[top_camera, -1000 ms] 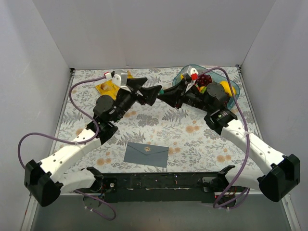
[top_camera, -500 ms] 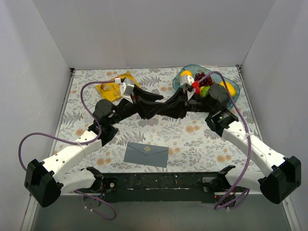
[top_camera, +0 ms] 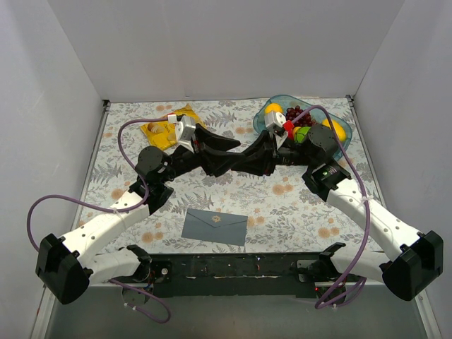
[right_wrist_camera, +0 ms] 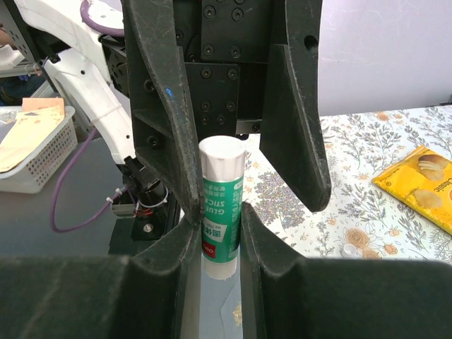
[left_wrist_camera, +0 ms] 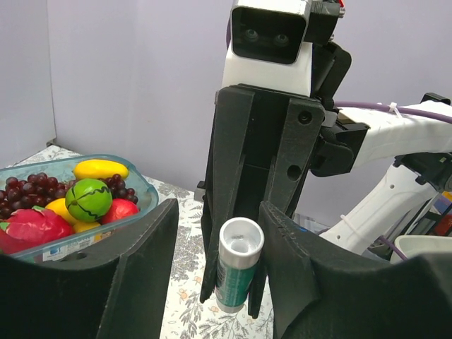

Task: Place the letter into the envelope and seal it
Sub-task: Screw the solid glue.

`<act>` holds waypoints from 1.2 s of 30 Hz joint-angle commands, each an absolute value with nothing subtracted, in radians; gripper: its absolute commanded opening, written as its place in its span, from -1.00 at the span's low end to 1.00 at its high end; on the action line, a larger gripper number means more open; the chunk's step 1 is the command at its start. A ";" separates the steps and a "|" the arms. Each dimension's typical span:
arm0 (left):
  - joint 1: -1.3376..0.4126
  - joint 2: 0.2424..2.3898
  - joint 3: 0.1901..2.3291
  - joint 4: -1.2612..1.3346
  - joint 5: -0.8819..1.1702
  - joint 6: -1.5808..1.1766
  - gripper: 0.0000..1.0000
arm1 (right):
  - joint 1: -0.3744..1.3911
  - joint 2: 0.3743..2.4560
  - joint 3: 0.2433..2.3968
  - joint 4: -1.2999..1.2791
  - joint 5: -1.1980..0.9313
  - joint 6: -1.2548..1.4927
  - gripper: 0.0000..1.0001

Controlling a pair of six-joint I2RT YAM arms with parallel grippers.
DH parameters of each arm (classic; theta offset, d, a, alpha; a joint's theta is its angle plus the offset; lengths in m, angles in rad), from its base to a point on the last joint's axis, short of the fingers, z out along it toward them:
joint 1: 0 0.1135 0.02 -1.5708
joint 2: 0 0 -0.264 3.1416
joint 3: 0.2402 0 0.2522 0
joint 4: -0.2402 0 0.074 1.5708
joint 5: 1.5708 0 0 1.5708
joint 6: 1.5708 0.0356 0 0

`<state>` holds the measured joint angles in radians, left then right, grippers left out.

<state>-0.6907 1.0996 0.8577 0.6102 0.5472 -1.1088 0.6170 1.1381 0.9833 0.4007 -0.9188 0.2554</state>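
Floral-cloth desk (top_camera: 233, 191), pale walls. Near its front edge the envelope (top_camera: 215, 226) lies flat; the letter shows nowhere. Beyond, the right tool (right_wrist_camera: 219, 219) pinches a glue stick (right_wrist_camera: 221, 191), and the left tool (left_wrist_camera: 219, 212) is spread around its white end. Likely uncapping for sealing: next, squeeze and pull straight.

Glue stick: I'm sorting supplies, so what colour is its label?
Glue stick: green label, white lettering; right wrist view best.
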 commanded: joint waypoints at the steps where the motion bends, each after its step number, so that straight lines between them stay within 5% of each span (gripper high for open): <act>1: -0.687 1.069 0.856 0.632 0.568 -1.117 -0.05 | 0.615 1.120 0.980 0.439 -0.927 0.247 -0.97; 12: -0.686 1.052 0.867 0.614 0.569 -1.111 -0.05 | 0.615 1.127 0.979 0.429 -0.927 0.236 -0.97; 15: -0.687 1.055 0.871 0.604 0.577 -1.111 -0.28 | 0.615 1.127 0.976 0.436 -0.928 0.238 -0.97; 18: -0.687 1.058 0.873 0.595 0.584 -1.112 -0.68 | 0.614 1.126 0.974 0.434 -0.925 0.238 -0.97; 19: -0.687 1.060 0.876 0.594 0.587 -1.112 -0.96 | 0.615 1.124 0.974 0.436 -0.925 0.238 -0.97; 20: -0.686 1.063 0.880 0.575 0.589 -1.114 -1.00 | 0.615 1.124 0.974 0.433 -0.922 0.236 -0.97; 25: -0.686 1.075 0.931 0.490 0.549 -1.088 -1.00 | 0.615 1.132 0.997 0.396 -0.823 0.218 -0.97; 36: -0.704 1.238 1.287 0.089 -0.082 -0.939 -1.00 | 0.679 1.290 1.195 0.325 -0.171 0.232 -0.97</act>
<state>-0.6891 1.2194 1.1713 0.2119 0.1768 -1.0080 0.6376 1.2453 1.1038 0.3374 -0.4629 0.2470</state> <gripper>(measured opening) 0.208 0.265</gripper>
